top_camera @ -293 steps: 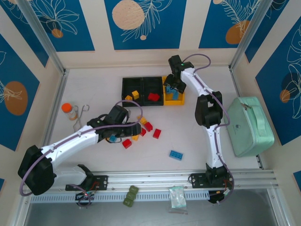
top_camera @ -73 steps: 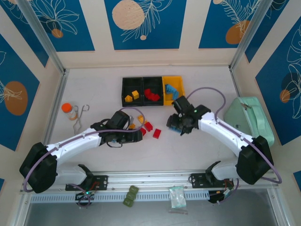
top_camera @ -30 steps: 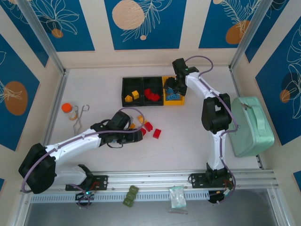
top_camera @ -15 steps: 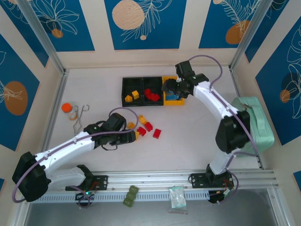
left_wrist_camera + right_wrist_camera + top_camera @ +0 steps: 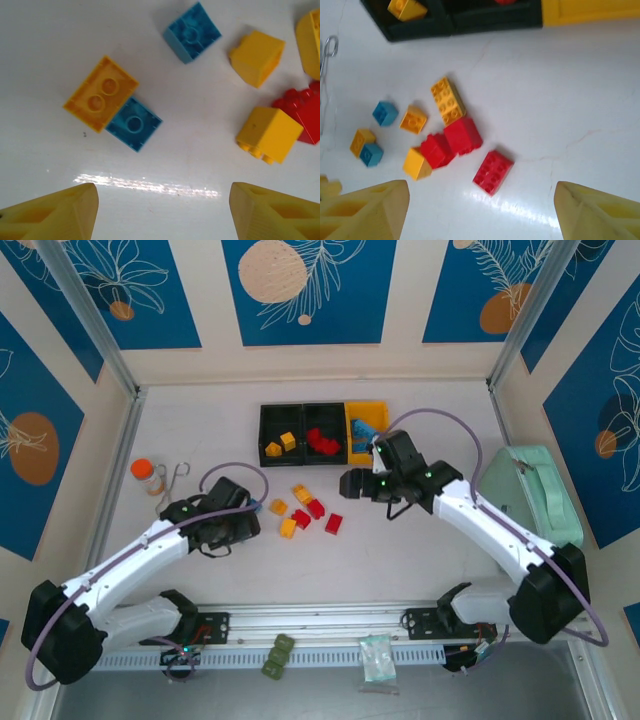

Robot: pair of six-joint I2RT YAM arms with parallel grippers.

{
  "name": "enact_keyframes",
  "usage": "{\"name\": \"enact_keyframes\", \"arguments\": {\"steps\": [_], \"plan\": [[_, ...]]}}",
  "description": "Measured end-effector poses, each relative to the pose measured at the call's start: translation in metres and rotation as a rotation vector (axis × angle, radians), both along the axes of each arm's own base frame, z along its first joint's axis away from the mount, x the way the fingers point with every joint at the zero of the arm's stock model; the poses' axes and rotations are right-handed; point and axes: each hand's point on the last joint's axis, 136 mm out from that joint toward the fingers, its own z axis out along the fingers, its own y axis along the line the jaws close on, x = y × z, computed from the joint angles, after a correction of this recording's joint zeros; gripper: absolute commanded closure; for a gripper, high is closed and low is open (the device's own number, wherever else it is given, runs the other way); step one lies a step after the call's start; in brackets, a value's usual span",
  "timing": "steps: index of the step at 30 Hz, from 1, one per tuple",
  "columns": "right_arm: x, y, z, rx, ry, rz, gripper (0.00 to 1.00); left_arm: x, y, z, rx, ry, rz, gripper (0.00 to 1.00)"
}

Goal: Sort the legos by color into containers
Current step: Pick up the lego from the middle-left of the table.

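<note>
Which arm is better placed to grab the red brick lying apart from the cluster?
Right, probably. The open right gripper hovers near that red brick, framed between its fingers in the wrist view; the left gripper is farther off, over blue bricks.

Right end effector [image 5: 349, 483] back from yellow bin [image 5: 362, 405] — now near loose legos [image 5: 316, 508]; left end effector [image 5: 248, 523] pulled leftward.

The top external camera looks down from above and behind the arm bases [image 5: 190, 618], taking in the whole surface [image 5: 400, 560]. The left wrist camera faces straight down, close over the loose legos [image 5: 100, 95]; the right wrist camera sits higher and tilted, sharing those legos and, seemingly, the containers' [image 5: 470, 20] front edge.
</note>
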Motion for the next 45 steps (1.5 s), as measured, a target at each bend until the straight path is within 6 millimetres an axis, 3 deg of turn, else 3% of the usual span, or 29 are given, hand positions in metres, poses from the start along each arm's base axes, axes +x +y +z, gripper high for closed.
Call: {"name": "enact_keyframes", "arguments": {"steps": [5,8,11,17,26,38,45], "plan": [[-0.036,0.020,-0.006,0.047,-0.006,0.112,0.22,0.003,0.014,-0.008,-0.004,0.015,0.089,0.29],[-0.050,0.034,-0.013,0.060,0.002,0.162,0.22,0.007,0.018,-0.011,-0.017,0.018,0.144,0.19],[-0.060,0.043,-0.019,0.070,0.014,0.191,0.22,0.012,0.021,-0.017,-0.035,0.016,0.212,0.18],[-0.065,0.053,-0.023,0.086,0.025,0.203,0.22,0.018,0.025,-0.033,-0.072,0.027,0.351,0.15],[-0.065,0.056,-0.022,0.101,0.023,0.194,0.22,0.030,0.031,-0.041,-0.075,0.007,0.464,0.12],[-0.066,0.055,-0.025,0.101,0.038,0.182,0.23,0.038,0.038,-0.069,-0.026,0.058,0.514,0.20],[-0.065,0.055,-0.025,0.104,0.044,0.172,0.23,0.038,0.045,-0.078,0.015,0.097,0.526,0.40]]}}
